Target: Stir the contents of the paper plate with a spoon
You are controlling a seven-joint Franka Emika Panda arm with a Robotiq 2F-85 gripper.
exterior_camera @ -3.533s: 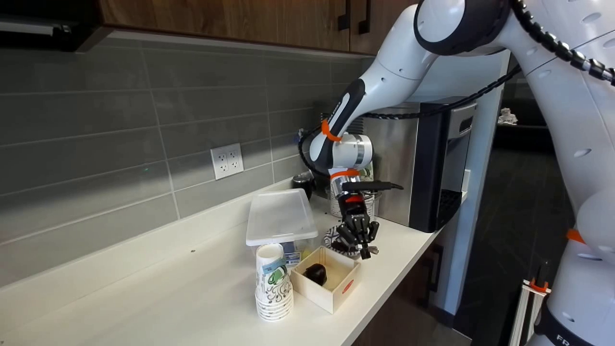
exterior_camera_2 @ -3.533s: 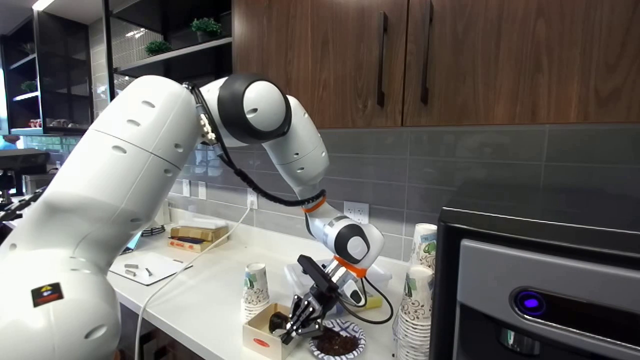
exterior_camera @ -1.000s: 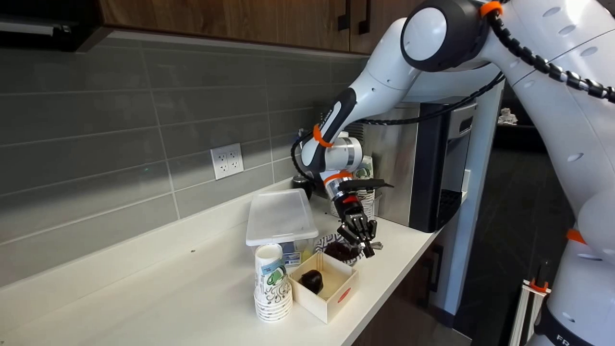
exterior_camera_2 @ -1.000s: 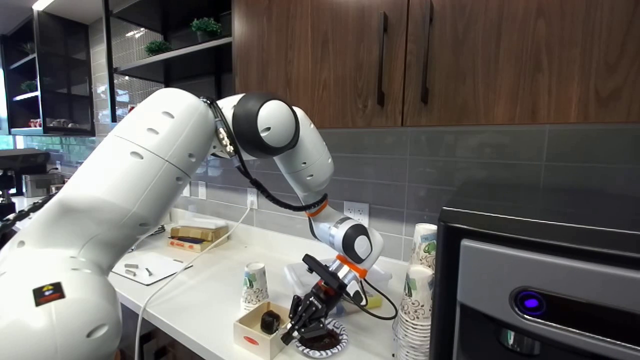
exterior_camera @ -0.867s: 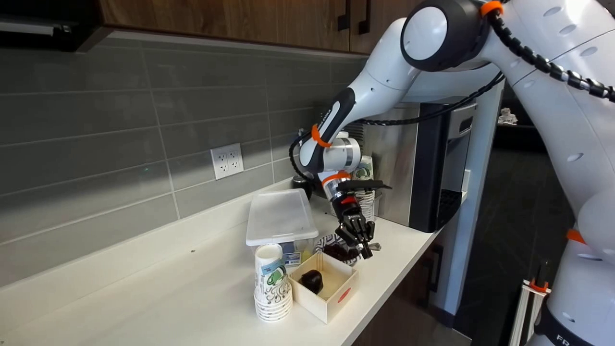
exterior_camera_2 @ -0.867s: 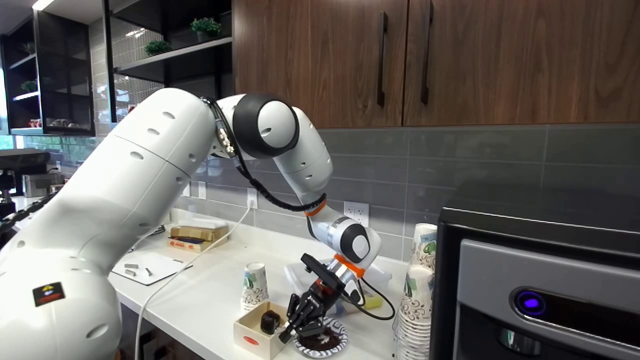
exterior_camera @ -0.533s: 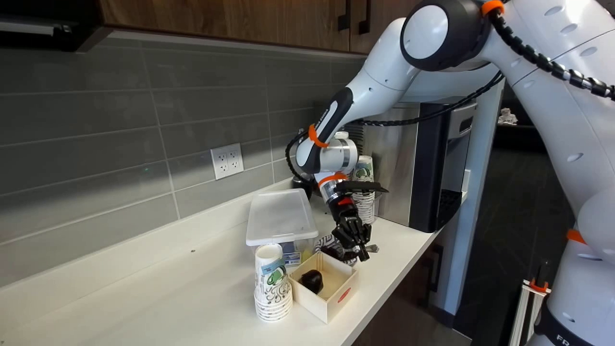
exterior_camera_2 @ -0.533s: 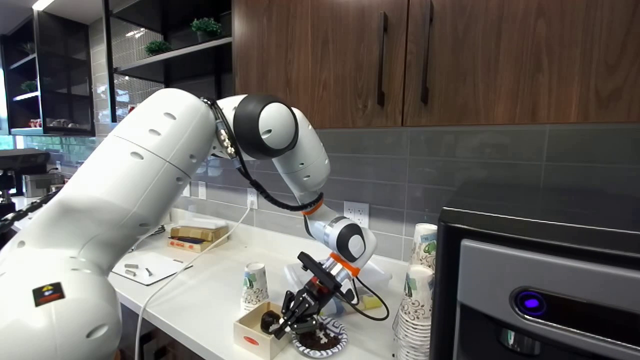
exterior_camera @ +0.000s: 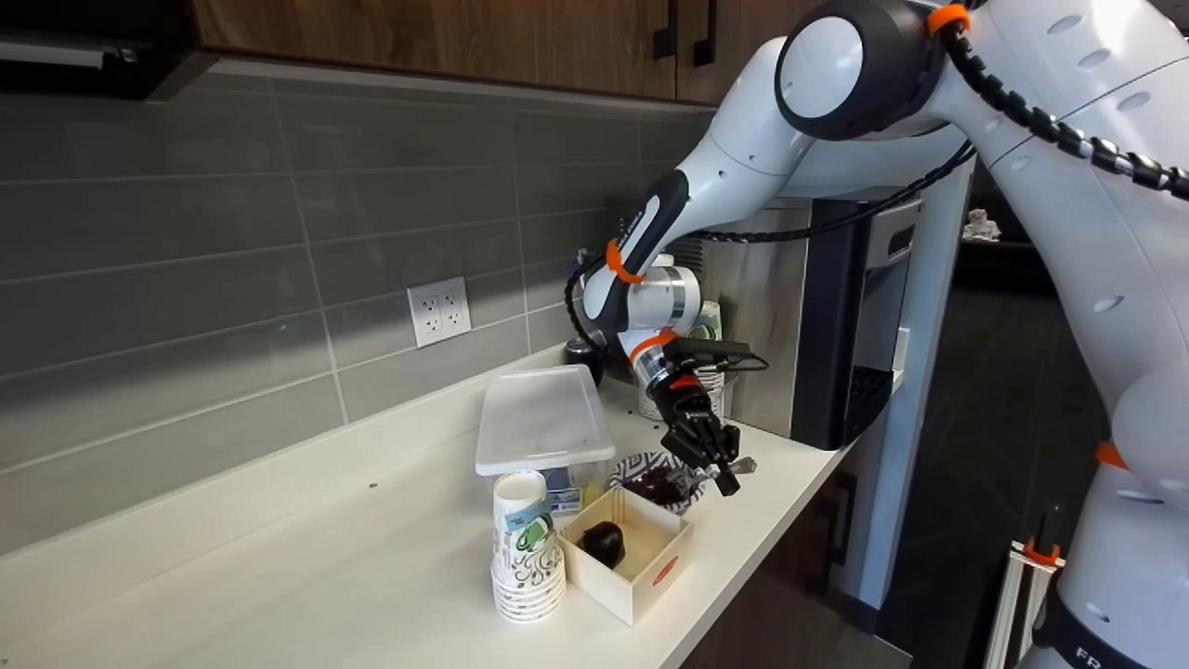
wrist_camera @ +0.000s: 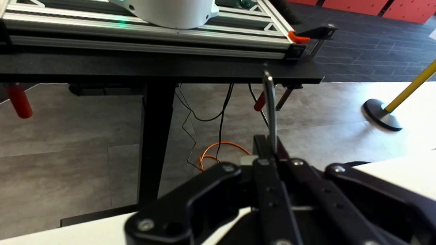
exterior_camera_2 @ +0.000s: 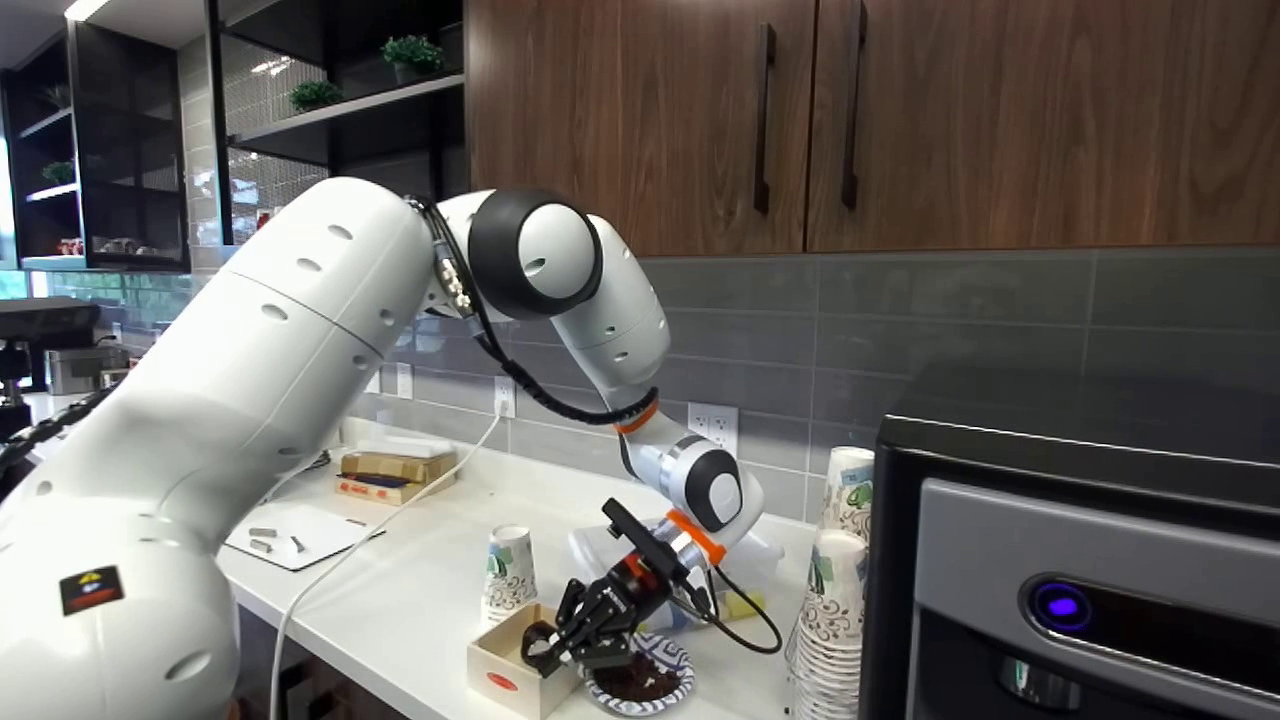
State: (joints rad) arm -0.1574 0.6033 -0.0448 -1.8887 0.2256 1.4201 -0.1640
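My gripper is shut on the spoon beside the paper plate. The spoon's silver handle sticks out past the fingertips; it shows edge-on in the wrist view. A pale stretch of it runs from the fingers toward the counter's front edge. I cannot tell whether its bowl touches the contents. The contents are a dark brown heap in the middle of the patterned plate. In an exterior view the gripper partly covers the plate's side, and the contents show behind it. The plate is out of the wrist view.
An open pale box stands against the plate, with a dark round thing inside. A paper cup stack stands beside it. A lidded clear tub is behind. A second cup stack stands near the machine.
Over the last half second my gripper has moved slightly away from the box and tilted, the spoon handle rising with it. Since 3.5 s ago, plate and box have shifted slightly.
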